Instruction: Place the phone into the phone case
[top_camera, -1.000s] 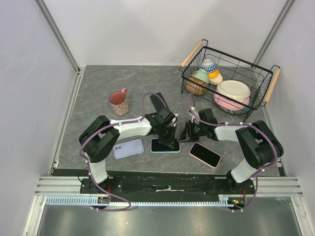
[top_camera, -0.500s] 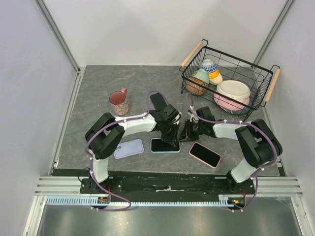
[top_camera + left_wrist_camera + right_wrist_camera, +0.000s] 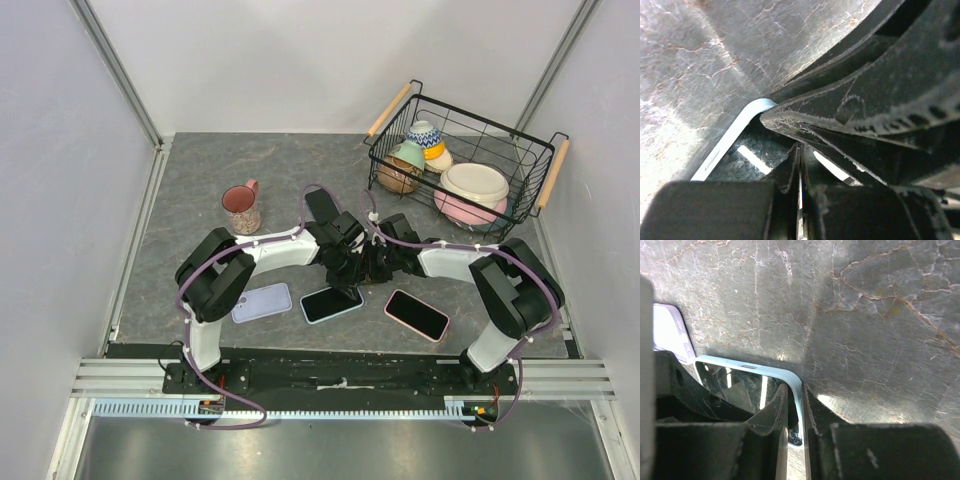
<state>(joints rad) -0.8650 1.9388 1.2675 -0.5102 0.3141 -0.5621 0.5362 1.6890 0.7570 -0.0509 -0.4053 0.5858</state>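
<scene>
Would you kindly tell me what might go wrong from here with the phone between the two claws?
The right claw pinches only the thin pale-blue rim of the phone, so the phone may slip free or twist when lifted. The left claw, shut, sits at the same end right beside it, so the two claws may well collide or jam as either moves.

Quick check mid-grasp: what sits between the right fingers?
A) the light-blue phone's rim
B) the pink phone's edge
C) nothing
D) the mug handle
A: in the right wrist view, the rim of the light-blue phone runs up between the right fingers.
</scene>
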